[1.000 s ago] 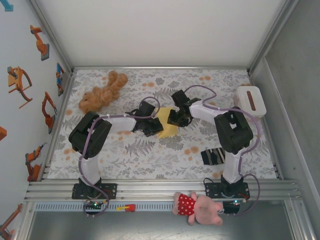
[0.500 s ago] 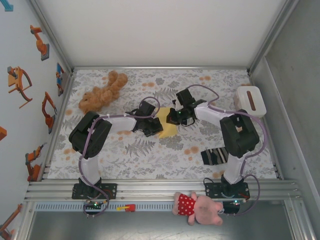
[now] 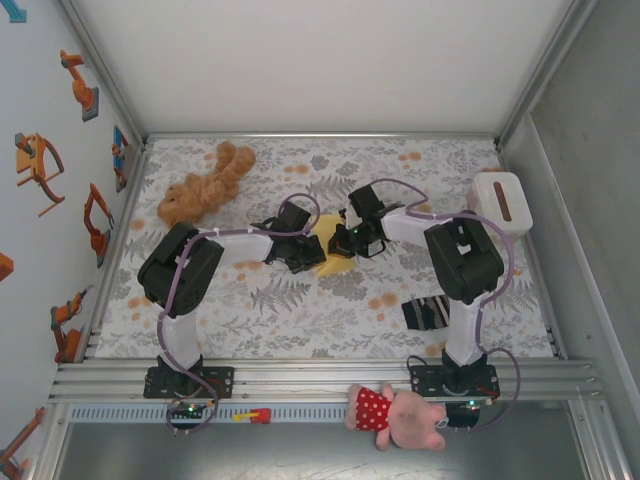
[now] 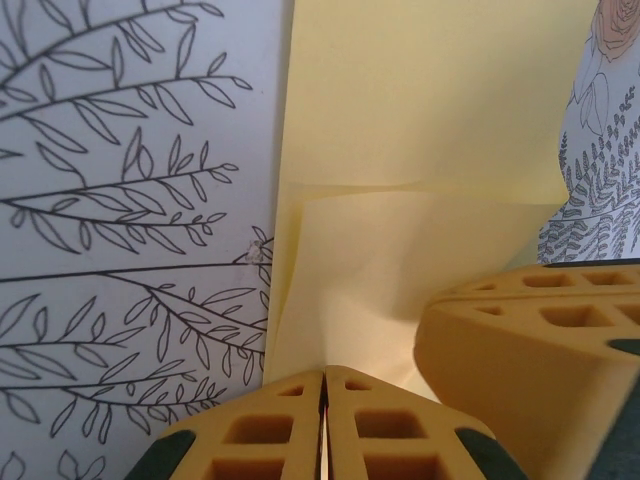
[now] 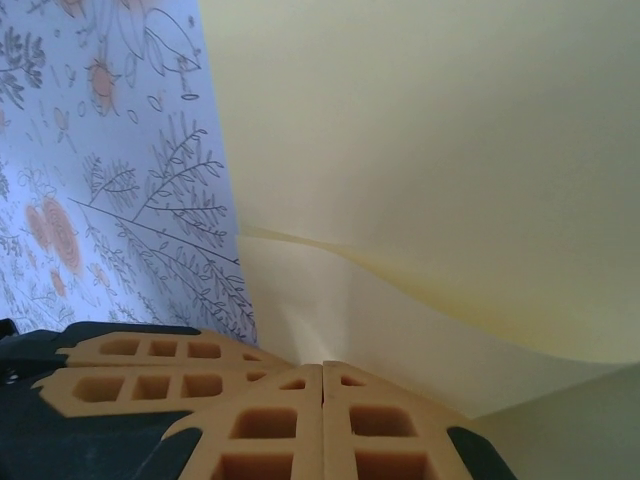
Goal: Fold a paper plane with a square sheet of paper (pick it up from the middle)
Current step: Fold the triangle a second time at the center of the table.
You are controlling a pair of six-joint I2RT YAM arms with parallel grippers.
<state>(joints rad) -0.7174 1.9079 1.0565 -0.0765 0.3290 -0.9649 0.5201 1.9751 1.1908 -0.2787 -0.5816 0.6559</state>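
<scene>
Where the white walls (image 3: 320, 60) and the aluminium frame (image 3: 320, 375) box in the cell, you have a bench (image 3: 300, 320) covered in grey leaf-and-flower cloth. The pale-yellow sheet of paper (image 3: 338, 266) lies mid-bench, partly folded, between the two arms. Your left end effector (image 4: 325, 385) and right end effector (image 5: 322, 375) are each pinched closed on the paper, just beside each other.

a: where does the square sheet of paper (image 3: 338, 260) lie?
b: on the table (image 3: 300, 315), near its centre. the left gripper (image 3: 308, 255) meets it from the left, the right gripper (image 3: 347, 243) from the right.
a: what surrounds it?
b: 4 items. teddy (image 3: 205, 185): rear left. box (image 3: 500, 200): rear right edge. sock (image 3: 425, 312): front right, beside the right arm. plush toy (image 3: 400, 415): before the table, by the right arm's base.
</scene>
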